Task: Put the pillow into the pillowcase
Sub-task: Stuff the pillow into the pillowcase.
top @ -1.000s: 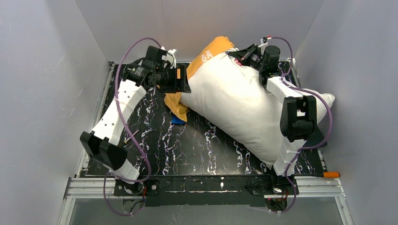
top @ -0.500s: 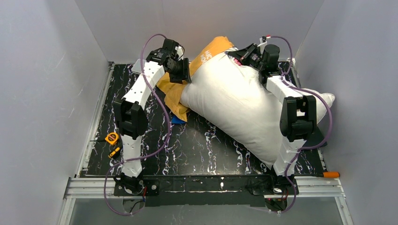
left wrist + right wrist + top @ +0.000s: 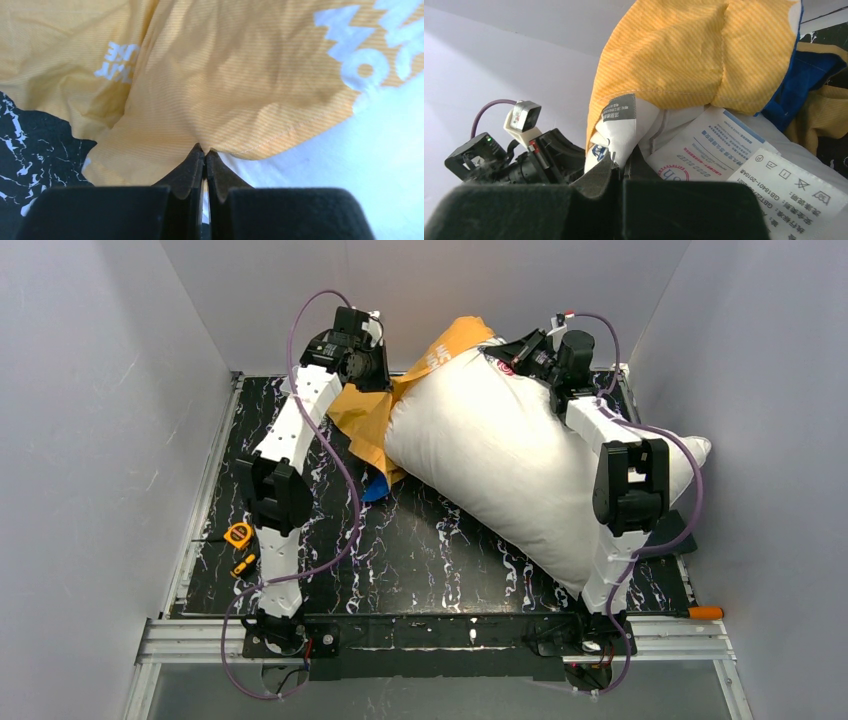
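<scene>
Only one corner of the pillow (image 3: 520, 470), at twelve o'clock, sits inside the pillowcase (image 3: 450, 348); the rest sprawls bare toward four o'clock. Left gripper (image 3: 205, 152) pinches the orange hem, right gripper (image 3: 619, 162) the labelled edge; nearly all sleeving is left.

1. White care label (image 3: 796, 200) on the pillow (image 3: 500, 460), just below the pillowcase (image 3: 684, 55): "GB18401-2010", with laundry symbols.
2. Grey tag (image 3: 619, 109) at the pillowcase hem: print too small.
3. Big white letters (image 3: 372, 50) on the pillowcase's orange side: cut off, one "O" clear.
</scene>
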Action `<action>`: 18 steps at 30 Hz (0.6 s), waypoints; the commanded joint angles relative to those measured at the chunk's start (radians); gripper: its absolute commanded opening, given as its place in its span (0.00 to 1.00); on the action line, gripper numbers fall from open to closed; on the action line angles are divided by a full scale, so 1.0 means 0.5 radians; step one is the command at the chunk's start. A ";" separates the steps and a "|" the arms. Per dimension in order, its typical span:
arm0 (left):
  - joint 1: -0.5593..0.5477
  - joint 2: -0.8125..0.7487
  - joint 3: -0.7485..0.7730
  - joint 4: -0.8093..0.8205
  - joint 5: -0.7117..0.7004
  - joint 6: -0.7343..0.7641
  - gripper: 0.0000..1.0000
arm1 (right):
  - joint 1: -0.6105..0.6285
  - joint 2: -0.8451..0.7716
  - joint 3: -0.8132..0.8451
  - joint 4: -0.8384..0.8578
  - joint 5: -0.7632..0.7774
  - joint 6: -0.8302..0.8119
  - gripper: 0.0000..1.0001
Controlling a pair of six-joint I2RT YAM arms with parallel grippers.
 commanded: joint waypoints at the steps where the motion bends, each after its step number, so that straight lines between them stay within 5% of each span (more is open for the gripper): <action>1: 0.005 -0.273 0.095 0.058 0.312 -0.013 0.00 | 0.012 -0.033 0.263 0.284 0.028 0.141 0.01; 7: -0.145 -0.519 -0.054 0.063 0.805 -0.134 0.00 | 0.013 -0.044 0.328 0.249 0.153 0.126 0.01; 18: -0.381 -0.996 -1.140 -0.058 0.819 -0.118 0.00 | 0.003 -0.036 0.478 0.373 0.275 0.283 0.01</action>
